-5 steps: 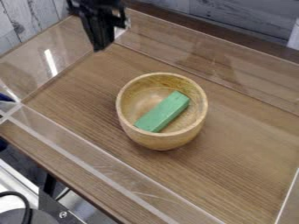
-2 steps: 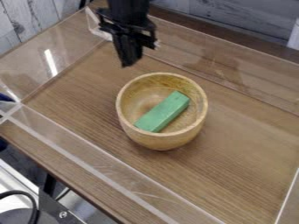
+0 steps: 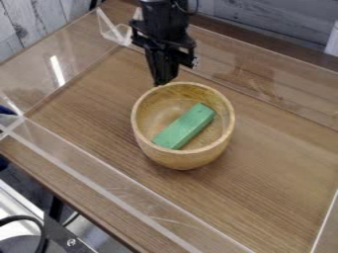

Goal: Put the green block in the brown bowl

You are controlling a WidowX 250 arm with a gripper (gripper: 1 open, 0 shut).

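The hand points straight down, closed, above the brown bowl's rim.

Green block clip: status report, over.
Black gripper shut, empty, poised over far rim. Flat green rectangular block lying inside round tan wooden bowl. Nothing in the way.

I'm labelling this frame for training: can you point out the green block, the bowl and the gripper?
Green block [image 3: 185, 126], camera view, middle of its top face.
Bowl [image 3: 148, 129], camera view, left rim.
Gripper [image 3: 164, 77], camera view, tip of the shut fingers, just above the bowl's far rim.
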